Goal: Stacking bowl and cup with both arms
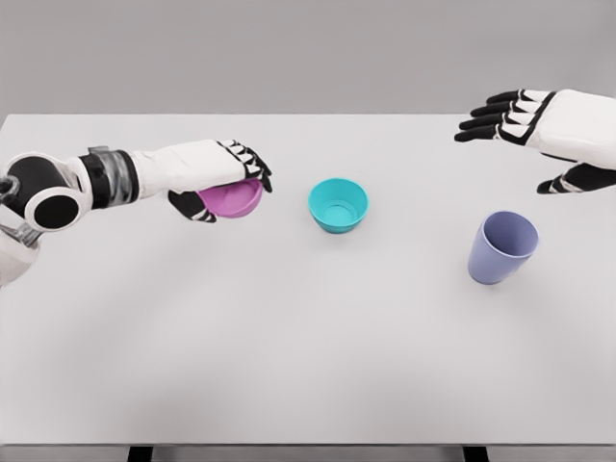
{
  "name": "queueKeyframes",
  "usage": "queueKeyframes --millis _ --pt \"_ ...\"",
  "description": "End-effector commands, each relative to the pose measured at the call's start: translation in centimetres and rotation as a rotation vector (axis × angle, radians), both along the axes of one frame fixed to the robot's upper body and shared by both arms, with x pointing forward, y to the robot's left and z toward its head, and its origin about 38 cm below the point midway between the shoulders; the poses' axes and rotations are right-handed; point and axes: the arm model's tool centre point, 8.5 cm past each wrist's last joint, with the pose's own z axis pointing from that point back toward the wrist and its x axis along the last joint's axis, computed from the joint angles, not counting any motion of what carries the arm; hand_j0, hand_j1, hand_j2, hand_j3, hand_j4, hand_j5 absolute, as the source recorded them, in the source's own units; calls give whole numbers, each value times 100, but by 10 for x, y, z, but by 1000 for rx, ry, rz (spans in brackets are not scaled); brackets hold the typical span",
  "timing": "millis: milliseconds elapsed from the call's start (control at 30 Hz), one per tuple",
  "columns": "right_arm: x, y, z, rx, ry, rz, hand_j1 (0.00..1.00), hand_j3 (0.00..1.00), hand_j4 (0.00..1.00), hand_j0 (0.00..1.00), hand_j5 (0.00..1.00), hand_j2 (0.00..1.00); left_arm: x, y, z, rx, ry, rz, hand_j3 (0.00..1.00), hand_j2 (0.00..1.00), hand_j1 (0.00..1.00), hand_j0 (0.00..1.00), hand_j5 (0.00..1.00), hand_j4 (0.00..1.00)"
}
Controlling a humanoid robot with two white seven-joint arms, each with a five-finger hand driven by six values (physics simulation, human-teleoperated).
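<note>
Gripping pink bowl [234,200]: left hand [223,176] | right hand [539,130] spread wide, holding nothing | markings: unreadable

Three things sit in a row across your tabletop [289,366].
One bowl [232,200] is toward the left edge, the other bowl [338,205] is in the middle, and the cup [502,247] stands near the right edge, a bit closer to you.

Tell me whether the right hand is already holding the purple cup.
No: the right hand hovers open above and apart from the cup, which stands alone on the table.
</note>
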Motion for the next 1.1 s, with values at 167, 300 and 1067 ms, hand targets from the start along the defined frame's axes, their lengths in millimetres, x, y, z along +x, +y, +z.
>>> queueKeyframes --millis 167,300,1067 --pt "-3 -7 4 -25 -1 -6 100 100 100 100 100 100 3 -27 -4 -24 -5 -29 71 71 71 71 71 71" --pt "-3 -7 5 -25 -3 -6 100 100 100 100 100 100 6 -35 -5 -29 -9 -34 71 71 71 71 71 71" --pt "-4 -11 9 -37 -9 -16 100 100 100 100 100 100 26 -113 -12 -8 -7 -114 71 71 71 71 71 71"
